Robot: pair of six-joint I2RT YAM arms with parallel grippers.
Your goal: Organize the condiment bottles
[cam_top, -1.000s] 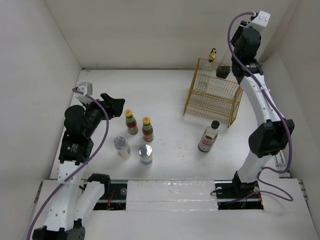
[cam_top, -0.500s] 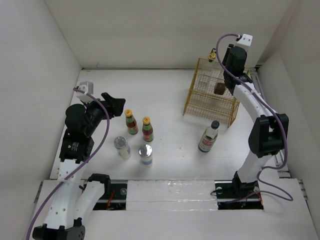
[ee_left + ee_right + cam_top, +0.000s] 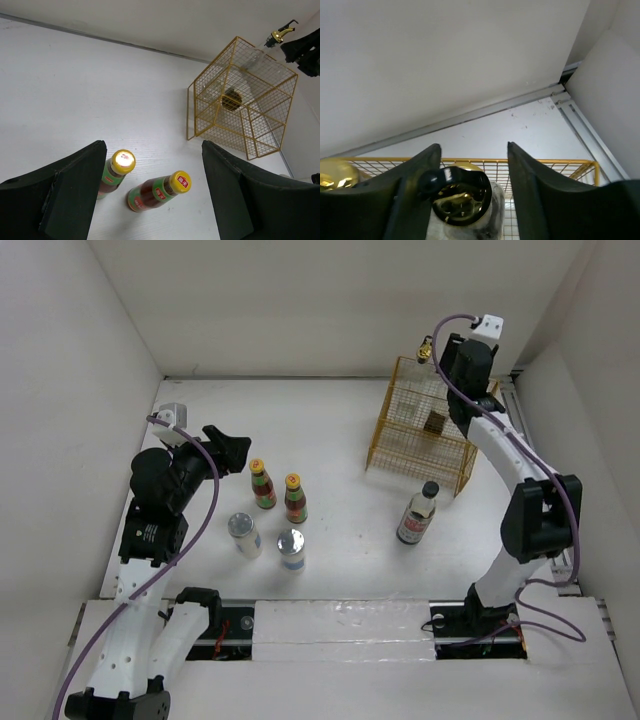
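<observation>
Hanging over the far right corner of the surface [image 3: 330, 440], the right gripper [image 3: 474, 147] is opening around a clear glass cruet with a gold spout [image 3: 461, 198]. Its fingers flank the cruet closely, though the gold top hides any contact. The cruet is inside the yellow wire basket [image 3: 425, 448], its dark bottom showing through the mesh in the top view. Whether it rests on the basket floor cannot be told. A second gold-spouted cruet [image 3: 427, 347] stands just beside it at the basket's far side. Just outside the basket, toward the near edge, stands a tall clear black-capped bottle with a red-white label [image 3: 417, 515]. Toward the left edge, the left gripper [image 3: 153, 146] is spread wide and holds nothing above two red-sauce bottles with orange caps [image 3: 263, 485] [image 3: 295, 498]. Two short silver-lidded jars [image 3: 243, 535] [image 3: 291, 548] sit closer to the near edge.

The likeliest trouble is letting go before the glass is seated, which would tip it against the mesh. A sideways drift could also knock the neighbouring cruet, and a finger snagging the wire could drag the light basket.
</observation>
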